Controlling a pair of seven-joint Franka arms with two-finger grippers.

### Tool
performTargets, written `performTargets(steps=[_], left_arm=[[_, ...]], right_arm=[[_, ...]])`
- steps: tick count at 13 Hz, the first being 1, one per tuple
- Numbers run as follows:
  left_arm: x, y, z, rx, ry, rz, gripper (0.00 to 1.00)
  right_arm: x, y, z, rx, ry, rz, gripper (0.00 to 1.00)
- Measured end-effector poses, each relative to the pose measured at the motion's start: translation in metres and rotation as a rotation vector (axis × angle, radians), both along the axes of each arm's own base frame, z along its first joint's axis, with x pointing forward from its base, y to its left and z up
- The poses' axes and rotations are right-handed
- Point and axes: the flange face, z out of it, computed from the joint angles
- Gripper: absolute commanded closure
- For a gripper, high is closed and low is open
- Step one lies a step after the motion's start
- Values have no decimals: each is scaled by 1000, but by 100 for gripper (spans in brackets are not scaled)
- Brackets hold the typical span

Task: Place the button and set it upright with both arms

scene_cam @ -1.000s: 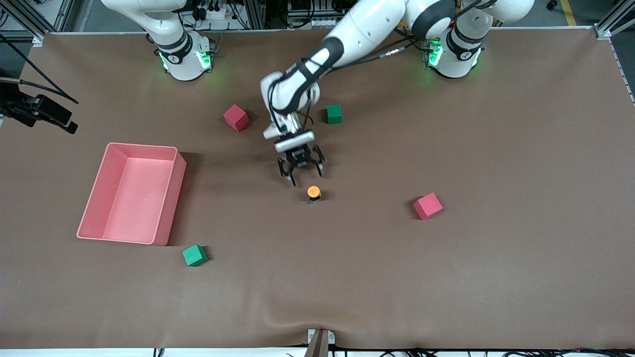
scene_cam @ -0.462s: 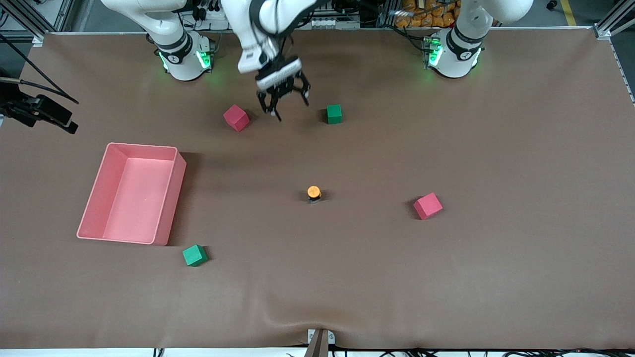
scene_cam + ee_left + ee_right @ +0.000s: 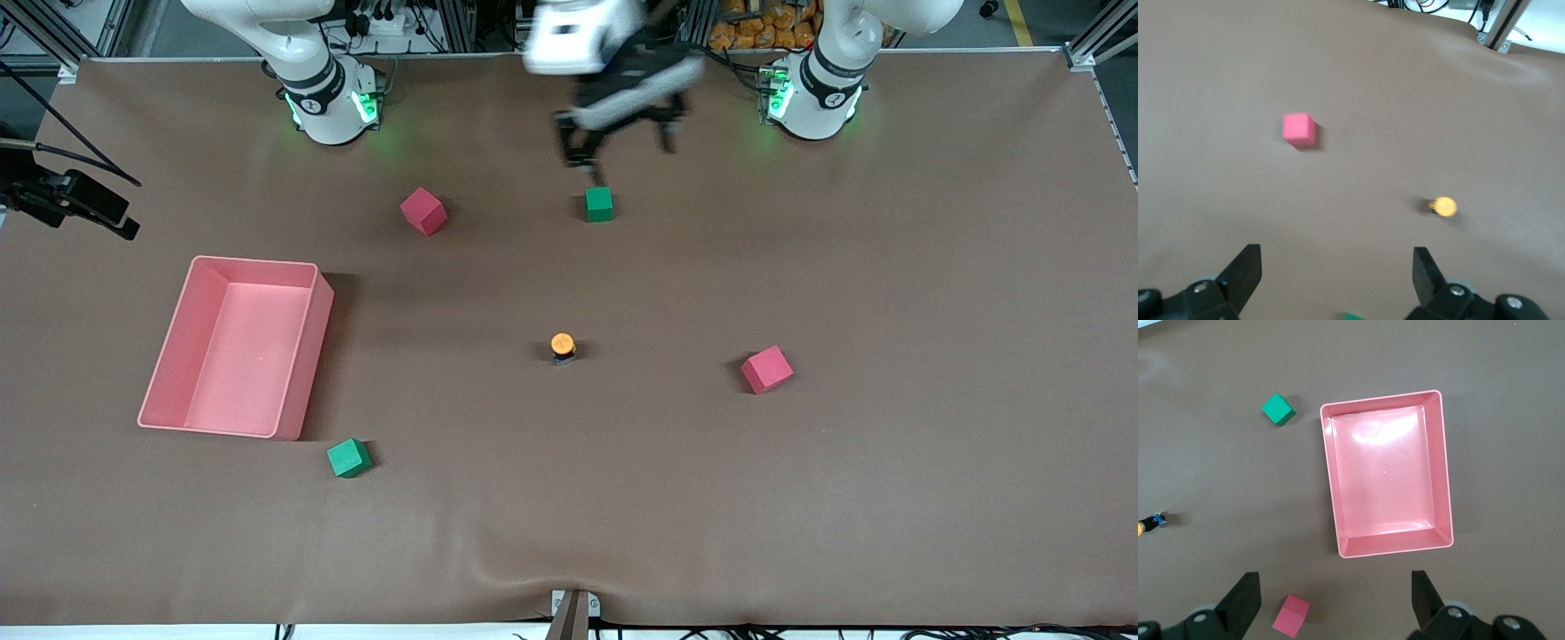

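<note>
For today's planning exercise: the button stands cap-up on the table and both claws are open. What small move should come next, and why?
Probably none beyond parking the left arm near its base. The button already stands upright, alone on the table, orange cap up. The left claw is open, empty, over the green cube. The right claw, open, waits above the pink tray.

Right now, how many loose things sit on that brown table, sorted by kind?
Pink foam cubes: 2
Green foam cubes: 2
Pink rectangular plastic bin: 1
Orange-capped push-button on a black body: 1
Total: 6
</note>
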Motion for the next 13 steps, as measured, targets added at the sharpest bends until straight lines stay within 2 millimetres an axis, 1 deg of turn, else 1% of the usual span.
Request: performTargets(steps=[2, 3, 4, 5, 6, 7, 8, 11, 13], left_arm=[[44, 81, 35, -66, 90, -77, 0], [68, 130, 48, -116, 132, -117, 0], [90, 183, 58, -159, 157, -156, 0], [106, 232, 65, -186, 168, -174, 0], [115, 272, 67, -196, 185, -176, 0], [121, 301, 66, -195, 207, -179, 0], [125, 322, 63, -190, 224, -188, 0], [132, 376, 53, -177, 279, -221, 0], [134, 410, 46, -178, 303, -213, 0]], right_arm=[[0, 0, 0, 0, 1, -1, 0], [0, -1, 0, 0, 1, -1, 0], [0, 0, 0, 0, 1, 0, 0], [0, 0, 0, 0, 1, 0, 0], [0, 0, 0, 0, 1, 1, 0], [0, 0, 0, 0, 1, 1, 0], [0, 0, 0, 0, 1, 1, 0], [0, 0, 0, 0, 1, 1, 0], [0, 0, 0, 0, 1, 0, 0]])
